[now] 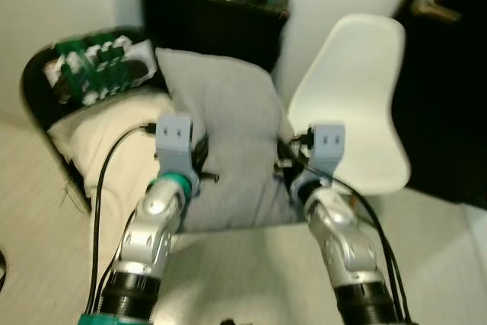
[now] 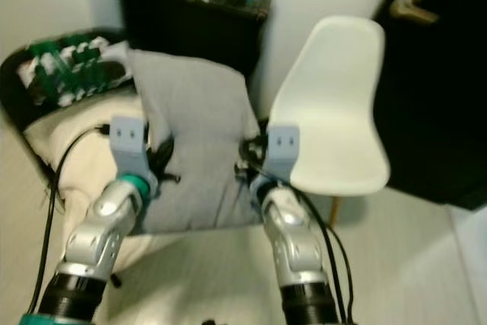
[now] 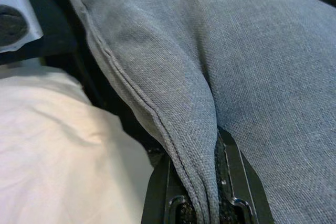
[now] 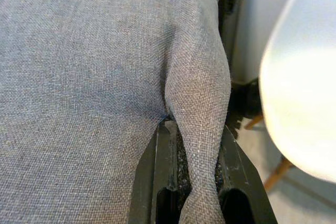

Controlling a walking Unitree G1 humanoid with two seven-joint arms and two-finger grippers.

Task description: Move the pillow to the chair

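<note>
Against a white wall, the grey pillow (image 1: 222, 138) hangs upright between a cream-cushioned armchair (image 1: 91, 142) and the white chair (image 1: 358, 104), each side edge pinched between clenched fingers of the left gripper (image 3: 202, 192) and right gripper (image 4: 197, 177).

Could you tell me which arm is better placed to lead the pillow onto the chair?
The right. Both grippers pinch the grey pillow, the left gripper at its left edge, the right gripper at its right edge, and the white chair stands directly beside the right one.
</note>
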